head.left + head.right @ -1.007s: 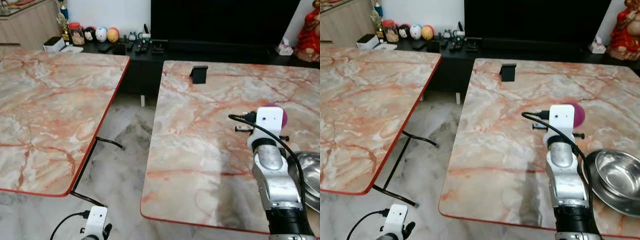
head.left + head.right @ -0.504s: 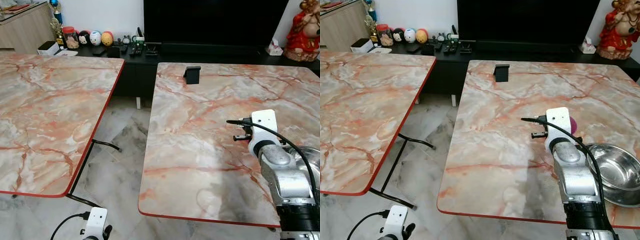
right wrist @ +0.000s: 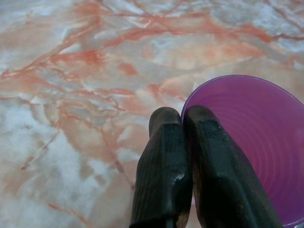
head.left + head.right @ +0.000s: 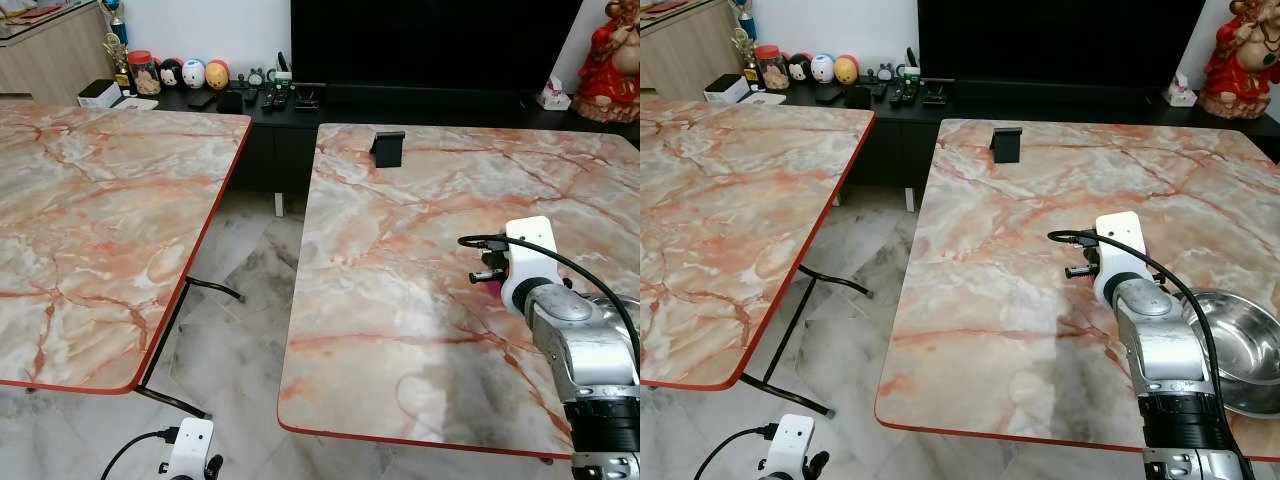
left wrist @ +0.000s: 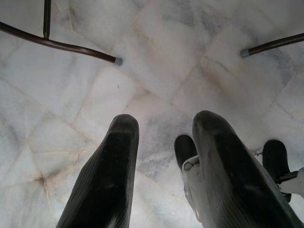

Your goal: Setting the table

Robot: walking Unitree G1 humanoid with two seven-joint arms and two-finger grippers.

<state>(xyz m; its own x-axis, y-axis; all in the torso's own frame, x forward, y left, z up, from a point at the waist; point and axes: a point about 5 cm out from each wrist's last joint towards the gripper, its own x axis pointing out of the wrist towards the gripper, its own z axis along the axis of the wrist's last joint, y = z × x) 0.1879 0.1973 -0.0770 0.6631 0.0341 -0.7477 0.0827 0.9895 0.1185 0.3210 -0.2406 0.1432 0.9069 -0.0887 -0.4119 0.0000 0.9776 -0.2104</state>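
Note:
My right gripper (image 3: 183,116) is shut on the rim of a purple plastic cup (image 3: 247,142), with one finger inside the rim and one outside. It holds the cup just above the right-hand marble table (image 4: 1010,210), near that table's right side. From the head views my right wrist (image 4: 1120,250) covers the cup. A steel bowl (image 4: 1240,345) sits on the table just right of that arm. My left gripper (image 5: 164,126) hangs open over the marble floor, with nothing between its fingers.
A second marble table (image 4: 730,200) stands to the left, and a floor gap (image 4: 855,290) with black table legs separates the two. A small black stand (image 4: 1006,143) sits at the right table's far edge. Behind are a dark TV console (image 4: 890,95) with ornaments and a red figurine (image 4: 1240,55).
My right arm has dropped lower and drawn nearer the steel bowl, so the purple cup is now hidden behind the wrist. The head camera shifted slightly.

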